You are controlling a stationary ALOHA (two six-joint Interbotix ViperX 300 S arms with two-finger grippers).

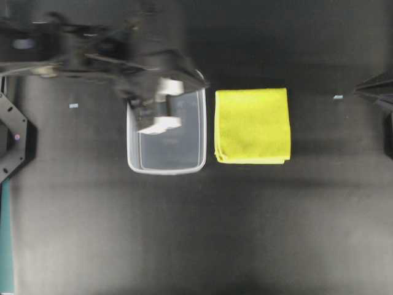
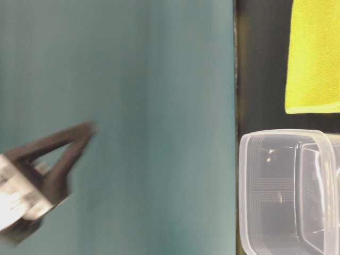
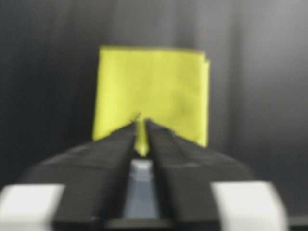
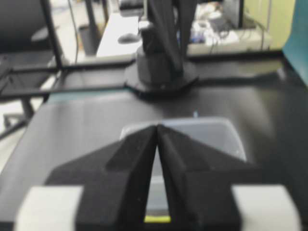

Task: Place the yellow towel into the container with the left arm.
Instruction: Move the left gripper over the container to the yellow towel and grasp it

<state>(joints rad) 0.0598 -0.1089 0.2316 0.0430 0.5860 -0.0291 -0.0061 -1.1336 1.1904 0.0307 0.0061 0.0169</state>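
Beside the container [image 1: 167,161], the yellow towel [image 1: 252,125] lies flat, untouched.

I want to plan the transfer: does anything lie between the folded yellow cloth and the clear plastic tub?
Nothing visible does: the folded yellow cloth lies flat beside the clear plastic tub, with only a bare strip of black table between them.

Yellow-green towel [image 1: 252,125] — clear colourless container [image 1: 166,165] — on black table [image 1: 196,233].

Towel [image 1: 252,125]: yellow-green cloth, fine napped weave, matt. Container [image 1: 134,161]: clear smooth plastic, glossy. Table [image 1: 196,233]: black, matt. Fingers [image 3: 106,159]: black, matt.
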